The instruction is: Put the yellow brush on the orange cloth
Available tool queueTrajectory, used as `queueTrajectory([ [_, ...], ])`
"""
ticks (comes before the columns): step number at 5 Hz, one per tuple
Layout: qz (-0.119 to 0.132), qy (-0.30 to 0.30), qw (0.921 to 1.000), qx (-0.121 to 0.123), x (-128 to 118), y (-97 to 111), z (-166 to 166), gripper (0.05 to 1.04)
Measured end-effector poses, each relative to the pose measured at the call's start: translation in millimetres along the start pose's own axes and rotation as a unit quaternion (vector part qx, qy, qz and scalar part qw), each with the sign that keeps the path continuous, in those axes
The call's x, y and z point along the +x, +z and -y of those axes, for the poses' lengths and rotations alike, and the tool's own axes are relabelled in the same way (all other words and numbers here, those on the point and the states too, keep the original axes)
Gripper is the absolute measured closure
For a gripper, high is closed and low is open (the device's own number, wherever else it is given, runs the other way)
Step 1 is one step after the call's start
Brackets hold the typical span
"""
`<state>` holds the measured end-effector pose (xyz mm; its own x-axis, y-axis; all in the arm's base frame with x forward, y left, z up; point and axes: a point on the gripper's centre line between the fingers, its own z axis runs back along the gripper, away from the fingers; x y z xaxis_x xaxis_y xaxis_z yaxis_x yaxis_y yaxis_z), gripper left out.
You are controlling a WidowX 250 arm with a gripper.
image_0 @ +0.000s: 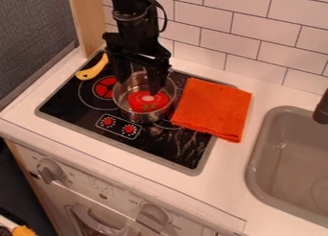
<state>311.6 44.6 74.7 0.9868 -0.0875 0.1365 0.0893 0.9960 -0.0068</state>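
Observation:
The gripper [138,80] hangs over the metal pot, open, its two fingers apart. To its left, the yellow brush [93,72] lies at the back left of the black stove top; its upper end runs up close to the gripper's left side, and its bristles cannot be made out. The orange cloth [215,108] lies flat to the right of the pot, partly over the stove's right edge and partly on the white counter.
A metal pot [145,118] holding a red object [148,101] stands on the stove top [83,112]. Right of the cloth is a grey sink [257,153] with a dark faucet [322,108]. A tiled wall runs behind, with a wooden post [87,19] at back left.

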Motion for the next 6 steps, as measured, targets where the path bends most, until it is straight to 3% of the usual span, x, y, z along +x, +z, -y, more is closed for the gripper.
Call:
queueTrajectory([
  [1, -0.016, 0.001, 0.9999, -0.004, -4, -9, 0, 0.083],
  [3, -0.022, 0.045, 0.9983, 0.029, 11, -3, -83, 0.083],
  [4, -0.029, 0.028, 0.9983, 0.041, 23, -8, -110, 0.083],
  [6, -0.058, 0.031, 0.9966, 0.050, 46, -55, -132, 0.083],
])
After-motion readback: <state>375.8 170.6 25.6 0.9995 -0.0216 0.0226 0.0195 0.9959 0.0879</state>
